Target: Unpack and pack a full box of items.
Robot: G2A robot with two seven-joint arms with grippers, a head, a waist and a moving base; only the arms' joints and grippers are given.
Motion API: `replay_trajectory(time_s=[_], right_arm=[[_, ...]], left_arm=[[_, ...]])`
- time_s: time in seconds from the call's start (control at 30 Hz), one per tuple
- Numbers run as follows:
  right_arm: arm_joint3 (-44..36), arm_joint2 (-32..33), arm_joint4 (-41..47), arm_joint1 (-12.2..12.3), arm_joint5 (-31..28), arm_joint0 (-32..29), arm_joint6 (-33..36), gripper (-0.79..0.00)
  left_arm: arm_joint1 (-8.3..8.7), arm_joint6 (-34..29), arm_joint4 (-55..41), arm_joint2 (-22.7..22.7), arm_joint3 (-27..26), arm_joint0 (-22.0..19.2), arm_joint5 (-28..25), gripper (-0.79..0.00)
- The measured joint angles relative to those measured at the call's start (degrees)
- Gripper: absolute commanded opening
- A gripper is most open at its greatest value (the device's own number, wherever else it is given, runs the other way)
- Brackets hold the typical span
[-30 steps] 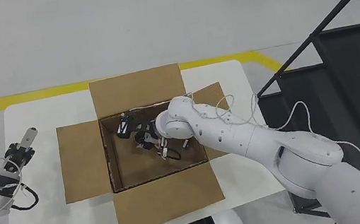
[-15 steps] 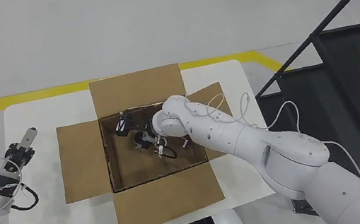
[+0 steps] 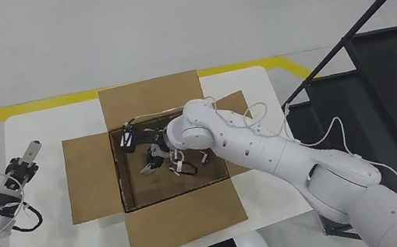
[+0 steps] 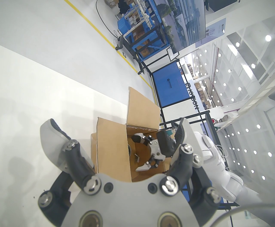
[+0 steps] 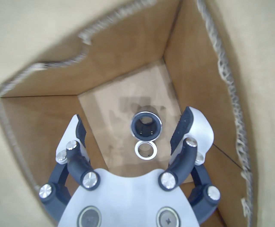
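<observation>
The cardboard box [image 5: 193, 53] holds a dark cylinder [image 5: 146, 126] and a ring [image 5: 136, 150].

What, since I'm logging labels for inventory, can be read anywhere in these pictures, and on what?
Cardboard box: no print visible.
Metal cylinder and ring in it: none legible.
Blue panel in the background: sideways logo lettering, too small to quote surely.
White poster farther back: too small to read.

Bright, even overhead light on the table [image 3: 33, 127]; ceiling lamps [image 4: 237, 44] glare as white spots in the left wrist view. Inside the box [image 3: 152, 98] it is dimmer, walls shading the bottom. Wrist views bow straight lines near edges.
</observation>
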Motion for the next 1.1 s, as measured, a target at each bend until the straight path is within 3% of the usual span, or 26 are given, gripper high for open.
replay_trajectory(time_s=[0.23, 0.43, 0.6, 0.7, 0.83, 0.93, 1.1], right_arm=[[-20.5, 18.3, 8.8, 7.7, -8.0, -14.7, 0.4, 0.000], [-32.2, 31.9, 15.3, 11.6, -7.8, -27.8, 2.9, 0.000], [-35.0, 40.9, 26.1, 13.6, -7.5, -37.3, 3.5, 0.000], [-38.0, 45.7, 26.0, 14.5, -6.4, -41.9, 4.0, 0.000], [-41.0, 49.2, 26.3, 15.2, -6.8, -47.0, 2.4, 0.000], [-41.0, 49.4, 27.3, 15.3, -7.0, -47.4, 2.2, 0.000], [-41.0, 49.4, 27.2, 15.3, -7.0, -47.4, 2.2, 0.000]], left_arm=[[0.00, 0.0, 0.0, 0.0, 0.0, 0.0, 0.0, 0.000], [0.00, 0.0, 0.0, 0.0, 0.0, 0.0, 0.0, 0.000], [0.07, -2.0, 0.0, -0.3, -0.7, 1.2, 0.7, 0.000], [0.60, -7.6, 2.9, -1.6, -1.8, 2.3, 1.5, 0.000], [1.26, -13.1, 8.2, -3.2, -3.1, 3.4, -2.4, 0.000], [1.34, -14.3, 4.9, -3.9, -2.9, 3.9, -5.7, 0.000], [1.34, -14.4, 4.7, -3.9, -2.8, 3.9, -5.7, 0.000]])
